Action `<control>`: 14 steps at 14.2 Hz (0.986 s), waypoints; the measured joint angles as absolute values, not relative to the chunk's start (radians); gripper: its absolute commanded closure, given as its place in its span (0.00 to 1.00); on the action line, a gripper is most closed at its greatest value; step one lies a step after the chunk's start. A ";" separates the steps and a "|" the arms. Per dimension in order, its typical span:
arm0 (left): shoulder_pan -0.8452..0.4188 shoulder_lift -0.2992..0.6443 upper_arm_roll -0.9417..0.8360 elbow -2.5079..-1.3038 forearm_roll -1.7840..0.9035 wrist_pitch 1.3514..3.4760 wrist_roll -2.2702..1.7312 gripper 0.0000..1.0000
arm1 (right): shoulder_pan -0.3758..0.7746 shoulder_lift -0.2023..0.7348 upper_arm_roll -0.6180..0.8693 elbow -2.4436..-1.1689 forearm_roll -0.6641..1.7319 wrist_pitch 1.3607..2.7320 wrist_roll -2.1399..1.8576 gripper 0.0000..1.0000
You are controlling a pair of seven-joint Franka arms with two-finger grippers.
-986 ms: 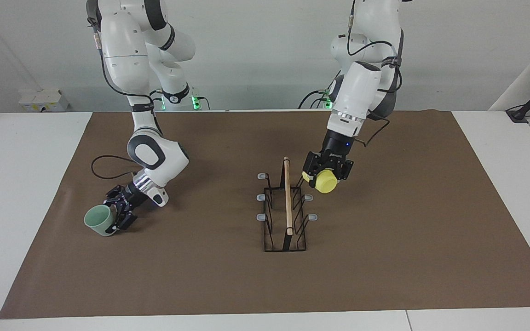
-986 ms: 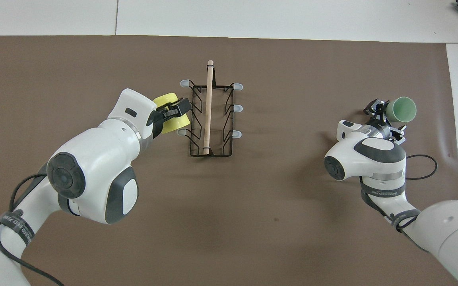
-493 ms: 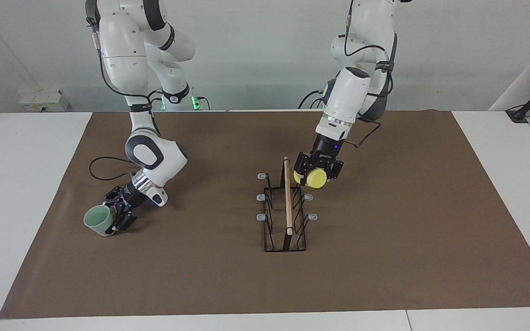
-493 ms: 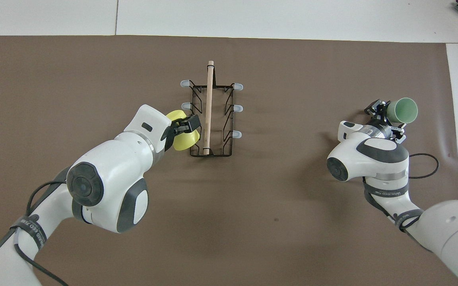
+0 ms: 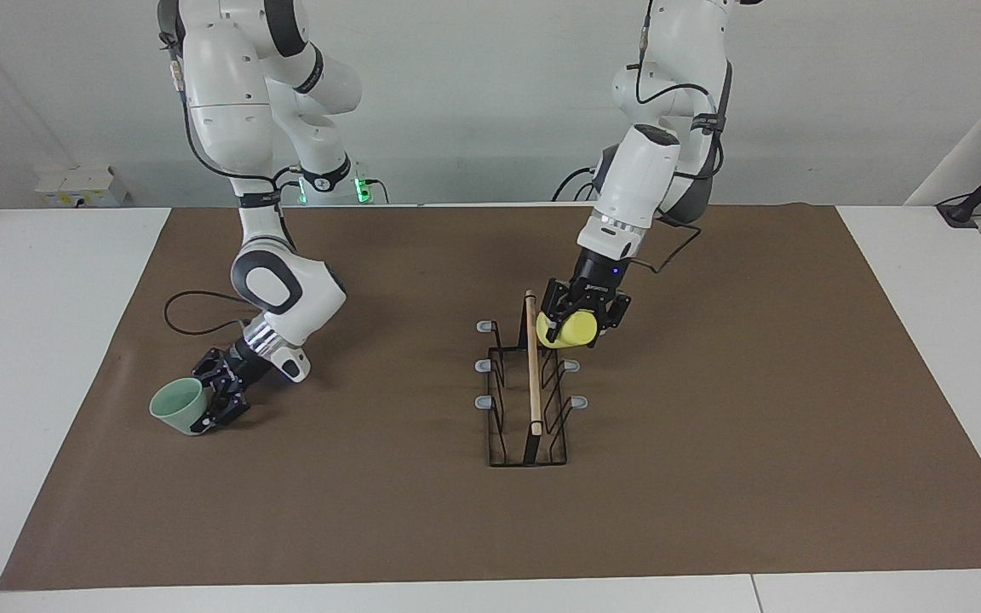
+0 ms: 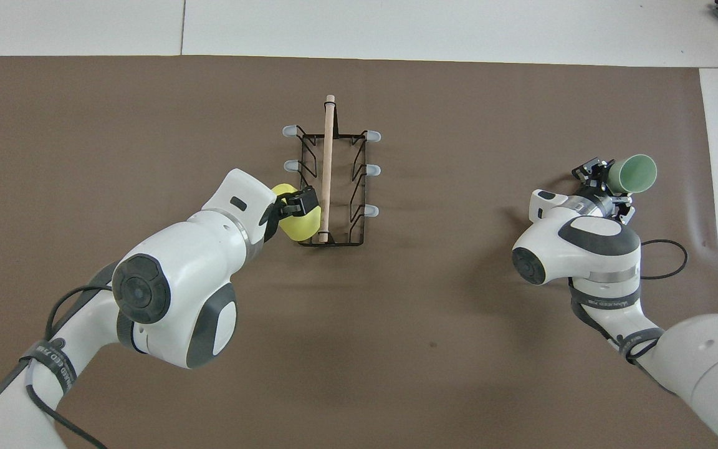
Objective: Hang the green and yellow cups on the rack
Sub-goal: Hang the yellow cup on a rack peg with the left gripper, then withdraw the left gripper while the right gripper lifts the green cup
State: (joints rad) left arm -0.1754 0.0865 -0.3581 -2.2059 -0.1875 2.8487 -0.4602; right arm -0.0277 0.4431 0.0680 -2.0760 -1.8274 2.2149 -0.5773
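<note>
Only the yellow cup hangs yet: at frame centre the left gripper point(image 5: 577, 327) fingers open to let go of the yellow cup point(image 5: 570, 331) on the rack point(image 5: 529, 400) (nearest prong); lower left, the right gripper point(image 5: 215, 393) fingers grip the green cup point(image 5: 175, 407).

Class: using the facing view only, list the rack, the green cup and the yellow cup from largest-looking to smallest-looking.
1. rack, clearly largest.
2. green cup and yellow cup: they look about alike. The yellow one is partly covered by the left gripper and the green by the right gripper, so no ranking.
</note>
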 measured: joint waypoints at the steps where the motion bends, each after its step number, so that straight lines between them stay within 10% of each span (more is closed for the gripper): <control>1: -0.175 0.085 -0.358 -2.178 -0.188 2.775 -0.460 0.00 | -0.026 0.442 0.069 -2.070 -1.822 2.215 -0.577 0.79; 14: -0.098 0.051 -0.121 -1.955 -0.167 2.176 0.006 0.00 | -0.055 0.185 0.077 -2.062 -1.196 2.475 -0.873 0.71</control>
State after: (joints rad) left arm -0.0977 0.0515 -0.1209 -1.9547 -0.1666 2.1756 0.0055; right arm -0.0550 0.1850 0.0770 -2.0618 -1.1960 2.4753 -0.8731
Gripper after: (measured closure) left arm 0.000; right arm 0.313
